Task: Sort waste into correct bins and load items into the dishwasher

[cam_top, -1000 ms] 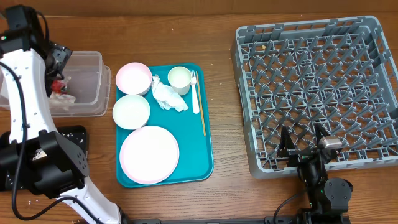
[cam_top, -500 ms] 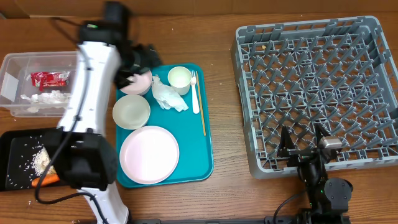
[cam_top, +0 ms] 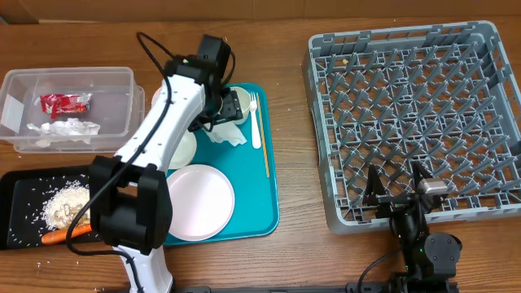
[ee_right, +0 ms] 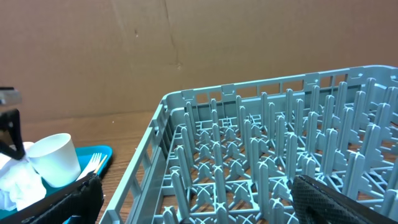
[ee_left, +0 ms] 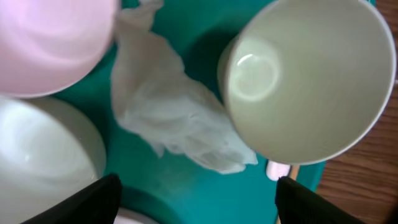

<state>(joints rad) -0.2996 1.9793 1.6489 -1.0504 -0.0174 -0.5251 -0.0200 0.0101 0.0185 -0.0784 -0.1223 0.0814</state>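
Wooden table (cam_top: 293, 244) carries a teal serving tray (cam_top: 264, 212), with the grey dish rack (cam_top: 415, 122) to its right. Left gripper (ee_left: 196, 193) hangs over the tray with its fingers spread wide, straddling the crumpled napkin (ee_left: 174, 118), which lies on the tray between the white cup (ee_left: 311, 74) and the pink bowl (ee_left: 50, 43). Right gripper (ee_right: 196, 186) sits at the rack's near edge, fingers spread, holding nothing. Hazard: a descent offset toward the cup may catch its rim and tip it; a shallow pinch may take only a loose fold and drop the napkin short of the clear tub (cam_top: 122, 81)
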